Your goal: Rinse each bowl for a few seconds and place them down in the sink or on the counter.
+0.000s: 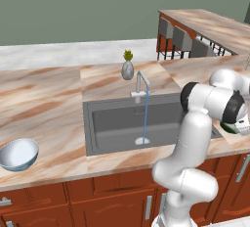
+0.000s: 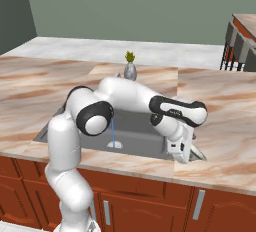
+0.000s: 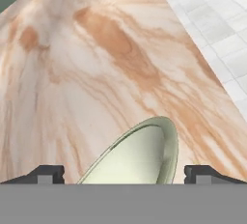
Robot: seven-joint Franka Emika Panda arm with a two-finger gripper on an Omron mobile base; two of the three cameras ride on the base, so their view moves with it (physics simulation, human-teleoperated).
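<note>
In the hand view the cream-green bowl (image 3: pixel 140 158) sits at bottom centre on the marble counter (image 3: pixel 96 73), its rim a narrow oval running from lower left up to upper right. The gripper (image 3: pixel 124 175) is spread wide, a fingertip (image 3: pixel 46 174) on either side, not touching the rim. In the left base view a green sliver (image 1: pixel 227 127) shows at the right edge, under the wrist. The blue-white bowl (image 1: pixel 18 153) sits upright at lower left. Water runs from the faucet (image 1: pixel 142 85) into the sink (image 1: pixel 105 123); a grey vase (image 1: pixel 127 68) stands behind.
</note>
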